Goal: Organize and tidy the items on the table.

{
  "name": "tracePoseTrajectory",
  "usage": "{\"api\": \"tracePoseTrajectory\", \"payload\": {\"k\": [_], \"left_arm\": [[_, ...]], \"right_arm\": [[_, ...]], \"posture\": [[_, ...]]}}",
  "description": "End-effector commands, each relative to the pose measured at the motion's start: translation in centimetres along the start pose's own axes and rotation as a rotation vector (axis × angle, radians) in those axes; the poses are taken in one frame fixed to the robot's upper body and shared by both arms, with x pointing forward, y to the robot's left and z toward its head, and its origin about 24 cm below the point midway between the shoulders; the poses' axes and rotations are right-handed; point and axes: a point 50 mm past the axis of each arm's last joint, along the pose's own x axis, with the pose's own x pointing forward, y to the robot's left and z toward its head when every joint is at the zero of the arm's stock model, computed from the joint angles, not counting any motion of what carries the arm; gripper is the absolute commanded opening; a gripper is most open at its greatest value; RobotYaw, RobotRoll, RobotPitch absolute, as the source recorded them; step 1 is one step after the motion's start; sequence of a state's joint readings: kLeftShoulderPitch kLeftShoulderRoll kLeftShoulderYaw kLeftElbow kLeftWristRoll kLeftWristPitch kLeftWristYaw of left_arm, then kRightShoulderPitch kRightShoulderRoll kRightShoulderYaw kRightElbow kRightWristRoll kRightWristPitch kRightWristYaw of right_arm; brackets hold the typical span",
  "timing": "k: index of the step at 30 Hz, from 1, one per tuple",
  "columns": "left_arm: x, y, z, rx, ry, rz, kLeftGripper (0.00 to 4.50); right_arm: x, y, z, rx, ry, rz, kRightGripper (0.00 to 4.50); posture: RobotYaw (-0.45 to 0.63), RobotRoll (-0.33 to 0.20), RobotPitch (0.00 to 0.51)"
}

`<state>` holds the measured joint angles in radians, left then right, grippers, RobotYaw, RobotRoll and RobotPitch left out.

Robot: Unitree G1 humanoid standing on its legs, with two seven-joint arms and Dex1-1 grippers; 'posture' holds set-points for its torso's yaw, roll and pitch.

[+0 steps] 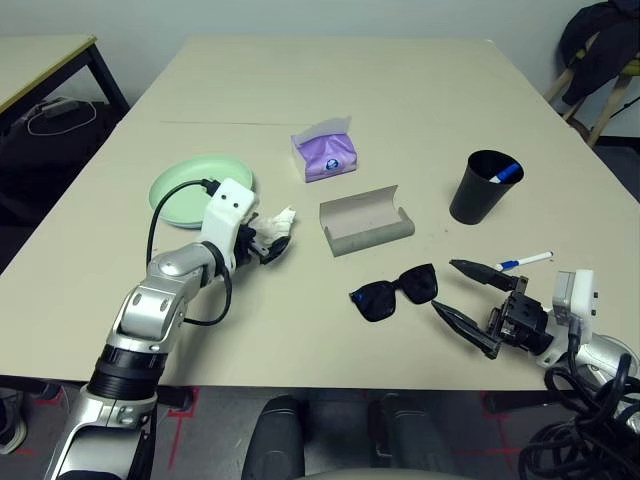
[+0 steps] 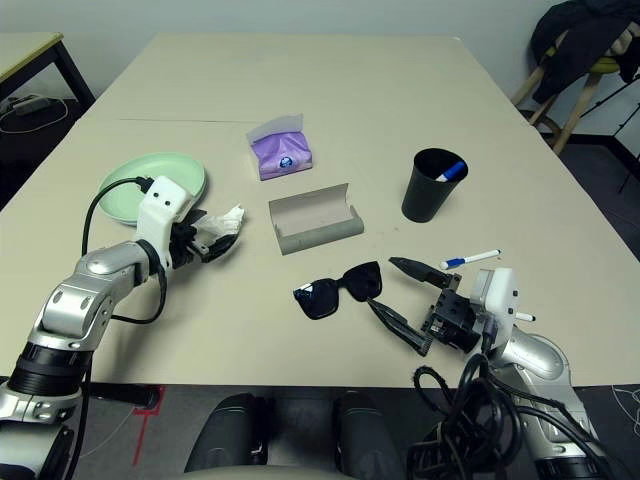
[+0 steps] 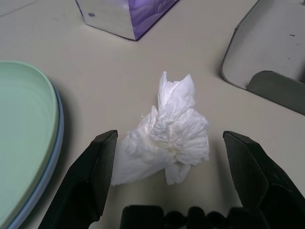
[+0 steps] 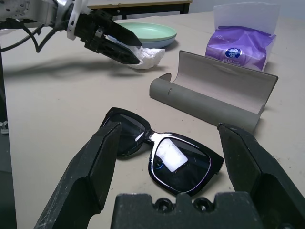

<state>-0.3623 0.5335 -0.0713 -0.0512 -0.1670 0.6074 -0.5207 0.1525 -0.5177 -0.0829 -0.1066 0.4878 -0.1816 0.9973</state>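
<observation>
I judge the tidying half done. My left claw (image 3: 164, 186) is open around the crumpled, soft tissue wad (image 3: 167, 140) beside the smooth green plate (image 1: 195, 187). My right claw (image 4: 174, 162) is open before the glossy black sunglasses (image 4: 164, 155), which lie on the tabletop (image 1: 400, 100) near the open grey case (image 1: 365, 222).

The left arm reaches forward over the bench, bent at the elbow, with its silver forearm pointing ahead and a little to the right. Its left claw (image 3: 169, 191) sits low by the bench top with its two black fingers (image 3: 90, 176) spread wide apart. The right arm comes in from the right side, and its right claw (image 1: 470, 300) points left, low, its fingers (image 4: 95, 167) wide open too.
</observation>
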Motion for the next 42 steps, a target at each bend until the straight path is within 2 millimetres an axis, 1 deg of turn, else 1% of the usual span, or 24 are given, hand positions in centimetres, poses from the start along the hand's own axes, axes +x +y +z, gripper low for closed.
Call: {"api": "tracePoseTrajectory", "payload": {"k": [1,8,11,14,16,19,21,23,25,27,28,30,34,35,39,42], "left_arm": [[0.6,0.0,0.0,0.029,0.011,0.005,3.90],[0.6,0.0,-0.2,0.036,0.022,0.005,1.12],[0.4,0.0,-0.3,0.039,0.026,0.003,0.03],[0.0,0.1,0.4,0.022,-0.002,-0.001,0.03],[-0.2,0.4,1.3,-0.021,-0.035,0.006,0.03],[-0.7,0.8,2.8,-0.025,-0.080,0.000,0.03],[-1.1,1.7,4.9,-0.060,-0.146,0.024,0.03],[-1.4,2.5,6.5,-0.078,-0.195,0.049,0.03],[-1.6,3.0,7.4,-0.074,-0.213,0.063,0.03],[-1.7,4.2,8.1,-0.070,-0.222,0.123,0.03],[-1.6,5.0,8.1,-0.081,-0.211,0.182,0.03],[-1.2,6.2,7.4,-0.081,-0.159,0.270,0.03],[-0.4,7.9,5.0,0.044,0.017,0.423,0.03],[-0.2,8.1,4.7,0.069,0.040,0.440,0.03],[0.2,9.1,3.0,0.050,0.130,0.509,0.03],[0.4,9.3,2.3,0.045,0.158,0.523,0.03]], "right_arm": [[-0.2,0.2,0.2,-0.014,0.003,-0.010,4.50],[-0.3,0.3,0.2,-0.016,0.009,-0.012,4.50],[-0.2,0.3,0.1,-0.015,0.010,-0.010,4.50],[-0.2,0.2,0.1,-0.014,0.010,-0.006,4.50],[-0.2,0.1,0.1,-0.013,0.009,-0.004,4.50],[-0.1,0.0,0.1,-0.010,0.006,0.006,4.50],[-0.1,-0.1,0.1,-0.011,0.007,0.010,4.50],[-0.1,-0.2,0.1,-0.011,0.011,0.017,4.50],[-0.2,-0.3,0.0,-0.012,0.016,0.027,4.50],[-0.2,-0.4,0.0,-0.012,0.017,0.028,4.50],[-0.1,-0.5,0.0,-0.013,0.016,0.028,4.50],[0.0,-0.6,0.0,-0.014,0.014,0.030,4.50],[0.2,-0.7,0.1,-0.017,0.009,0.032,4.50],[0.2,-0.7,0.1,-0.018,0.008,0.032,4.50],[0.1,-0.6,0.2,-0.020,0.008,0.029,4.50],[0.0,-0.5,0.2,-0.020,0.010,0.027,4.50]], "posture": [[-0.04,0.000,0.099],[-0.04,0.000,0.101],[-0.04,0.000,0.101],[-0.02,0.000,0.107],[-0.01,0.000,0.109],[0.00,0.000,0.109],[0.01,0.000,0.110],[0.01,0.000,0.110],[0.01,0.000,0.110],[0.02,0.000,0.110],[0.02,0.000,0.110],[0.02,0.000,0.110],[0.02,0.000,0.110],[0.02,0.000,0.110],[0.02,0.000,0.110],[0.02,0.000,0.110]]}}
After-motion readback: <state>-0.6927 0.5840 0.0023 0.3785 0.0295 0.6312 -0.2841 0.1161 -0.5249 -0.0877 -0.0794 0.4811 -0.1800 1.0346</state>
